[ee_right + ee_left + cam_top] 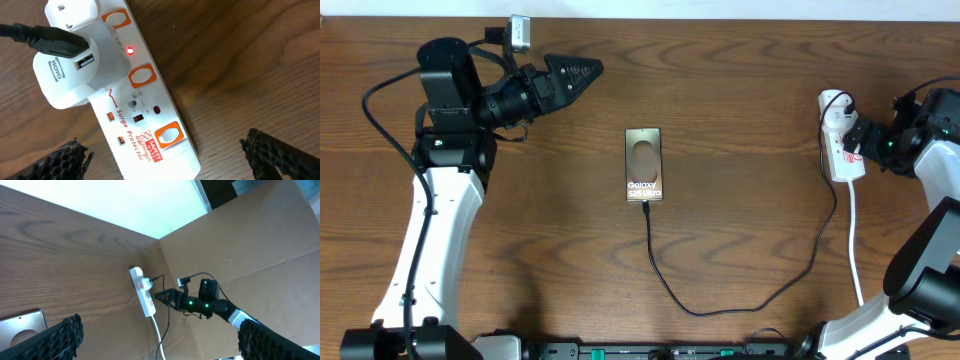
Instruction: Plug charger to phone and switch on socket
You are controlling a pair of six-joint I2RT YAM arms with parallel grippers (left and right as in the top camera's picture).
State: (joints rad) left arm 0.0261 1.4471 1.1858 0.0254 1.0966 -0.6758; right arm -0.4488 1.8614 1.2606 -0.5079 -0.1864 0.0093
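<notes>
The phone [643, 165] lies flat, face up, mid-counter [740, 90]. The charger [651, 240] looks seated in the phone's near edge. From there the black lead loops off to the phone's right and climbs to the socket [841, 145], which lies well to the right of the phone. There it ends in a white adapter [75, 65] plugged into the strip. The slack loop means nothing pulls on the phone, which probably explains why it sits square and undisturbed.

A small red light [130, 50] glows beside the adapter, so that outlet appears to be switched on, and the task looks close to finished.

The right gripper [167, 152] hangs over the socket, far right of the phone. Its jaws are spread wide with the strip's near end between them. They hold nothing, and I cannot tell whether either touches the strip.

The left gripper [570, 72] is parked up and to the left of the phone, well apart from it. Its wrist view shows its jaws also wide apart and empty.
</notes>
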